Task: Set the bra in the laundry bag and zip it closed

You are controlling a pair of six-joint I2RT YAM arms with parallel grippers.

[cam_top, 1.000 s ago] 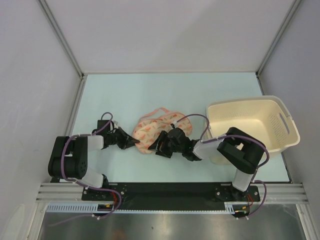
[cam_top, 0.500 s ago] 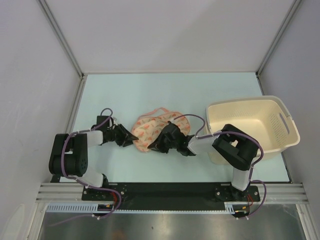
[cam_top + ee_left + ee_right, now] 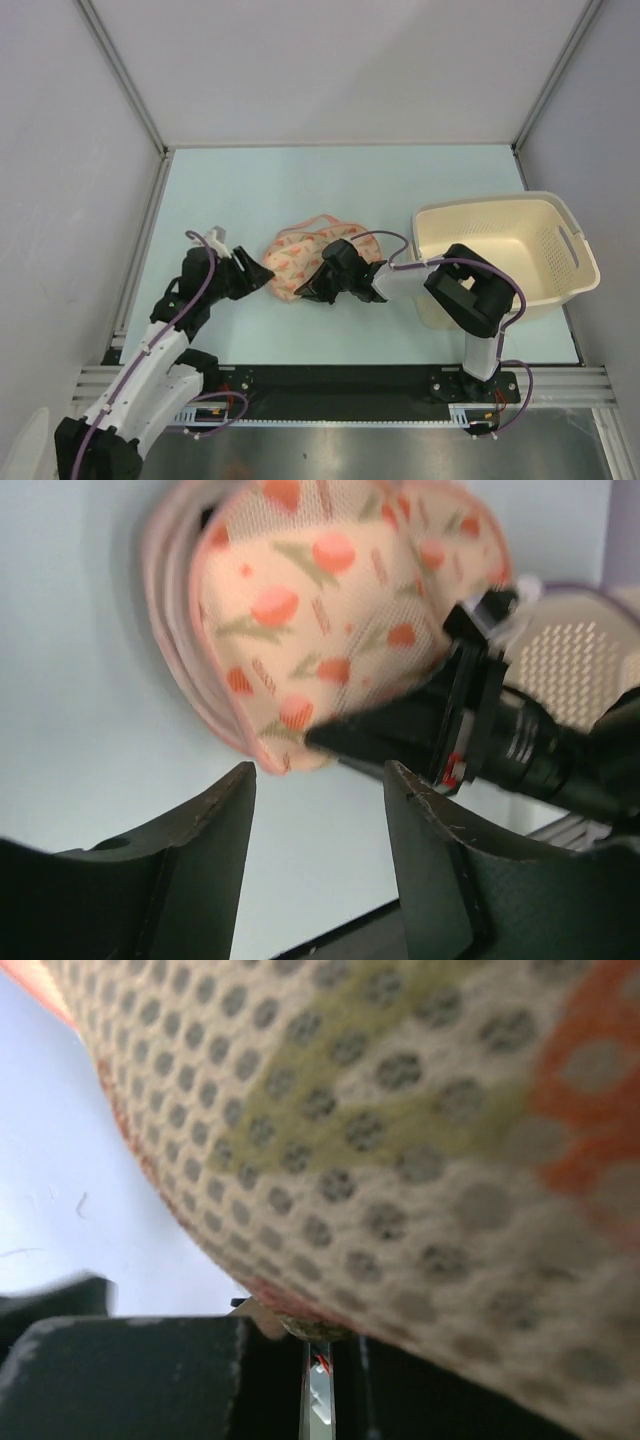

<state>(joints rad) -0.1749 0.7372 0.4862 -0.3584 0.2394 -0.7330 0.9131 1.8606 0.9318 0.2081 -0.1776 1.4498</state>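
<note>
From above, bag (image 3: pixel 298 260) on desk (image 3: pixel 400 190), bra unseen; via left wrist, left gripper (image 3: pixel 318 775) wide, empty, beside bag's end; via right wrist, right gripper (image 3: pixel 315 1352) pinching bag's edge, best held firmly, pulled slowly along the zip.

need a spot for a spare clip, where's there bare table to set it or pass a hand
Free: the wide far strip of table between the back wall and the laundry bag; also the near strip between the bag and the black base rail. Crowded: the middle, where the left gripper, right gripper and basket flank the bag.
</note>
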